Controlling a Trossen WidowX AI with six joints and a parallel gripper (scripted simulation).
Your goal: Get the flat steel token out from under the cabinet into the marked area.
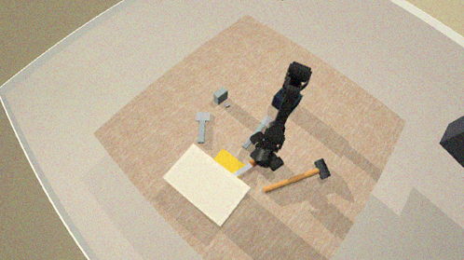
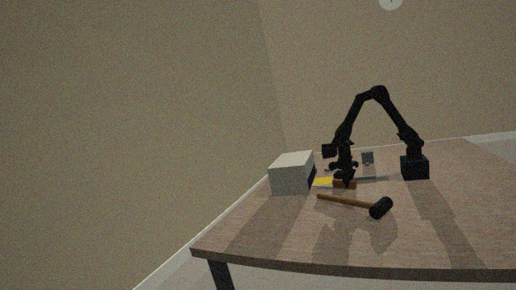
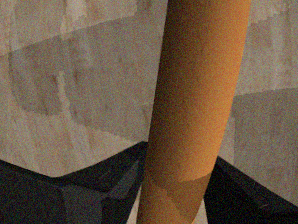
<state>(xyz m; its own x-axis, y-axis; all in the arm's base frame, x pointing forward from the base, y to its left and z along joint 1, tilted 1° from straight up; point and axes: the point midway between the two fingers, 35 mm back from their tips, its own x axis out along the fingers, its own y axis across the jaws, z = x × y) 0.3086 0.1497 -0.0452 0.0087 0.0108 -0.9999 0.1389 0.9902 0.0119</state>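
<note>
The cream cabinet (image 1: 206, 184) (image 2: 291, 177) stands with the yellow marked area (image 1: 228, 161) (image 2: 322, 181) in front of it. My gripper (image 1: 256, 161) (image 2: 346, 185) (image 3: 175, 154) is shut on the orange-brown handle of a flat-bladed tool, low over the table beside the marked area. The tool's handle (image 2: 352, 184) (image 3: 200, 85) runs between the fingers, and its pale blade (image 1: 244, 169) points to the cabinet's front edge, along one side of the yellow area. Whether the blade's tip is under the cabinet cannot be told. The steel token is not visible in any view.
A mallet (image 1: 292, 180) (image 2: 350, 201) with a black head lies to one side of the arm. A long grey strip (image 1: 249, 142) (image 2: 375, 177) lies partly below the arm. A grey T-shaped piece (image 1: 201, 128) and a grey block (image 1: 220, 96) (image 2: 367, 157) are on the other side.
</note>
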